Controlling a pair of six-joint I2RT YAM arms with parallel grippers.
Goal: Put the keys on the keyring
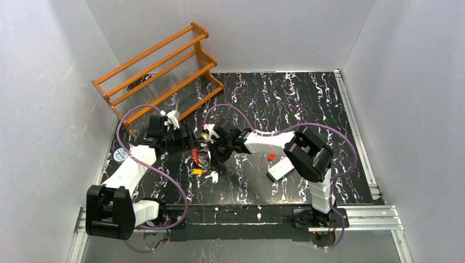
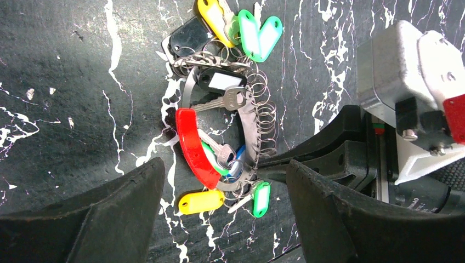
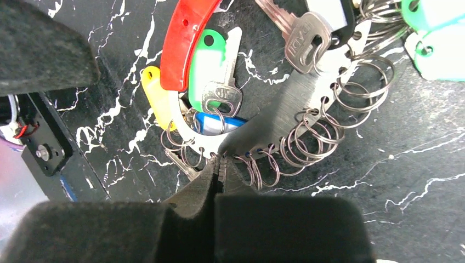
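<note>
Nearest, the right gripper (image 3: 220, 164) clamps the steel rim of the keyring (image 3: 296, 104), lying on the marbled table (image 3: 417, 181) with keys (image 3: 214, 71) already hung on it, likely to steady it while the left gripper (image 2: 225, 164) (spread wide, empty) hovers astride it.

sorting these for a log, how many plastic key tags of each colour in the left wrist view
yellow tags: 2
green tags: 4
black tags: 2
blue tag: 1
red tags: 0
total: 9
</note>
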